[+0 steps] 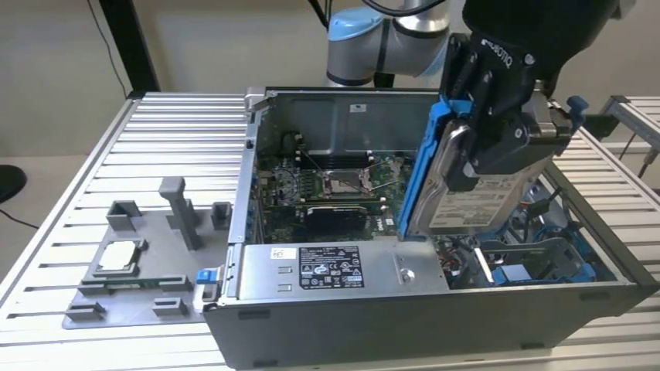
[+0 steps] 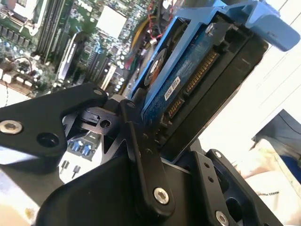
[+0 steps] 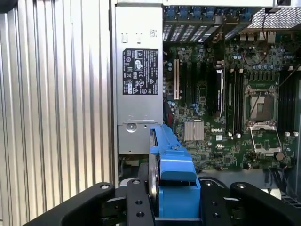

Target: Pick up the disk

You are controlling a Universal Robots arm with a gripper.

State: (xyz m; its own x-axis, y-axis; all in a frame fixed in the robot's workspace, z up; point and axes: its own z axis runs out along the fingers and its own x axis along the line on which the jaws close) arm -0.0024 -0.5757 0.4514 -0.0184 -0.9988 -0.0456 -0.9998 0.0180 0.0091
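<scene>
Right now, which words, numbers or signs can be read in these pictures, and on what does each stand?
Label on the long grey box: too small to read.
White label on the disk, gripped in the tool: blurred.
Sticker on the disk's underside: unreadable.
"DELL" can be read on the motherboard, "ROBOTIQ" on the gripper.

Silver-metal disk [image 1: 477,202], blue plastic carrier

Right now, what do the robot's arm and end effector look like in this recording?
The arm has silver-grey metal tube segments with light blue joint caps. Its end effector is matte black, built of flat angular link plates joined by silver hex-socket bolts, with white lettering along one side in the exterior view. Black cables hang behind the arm.
</scene>
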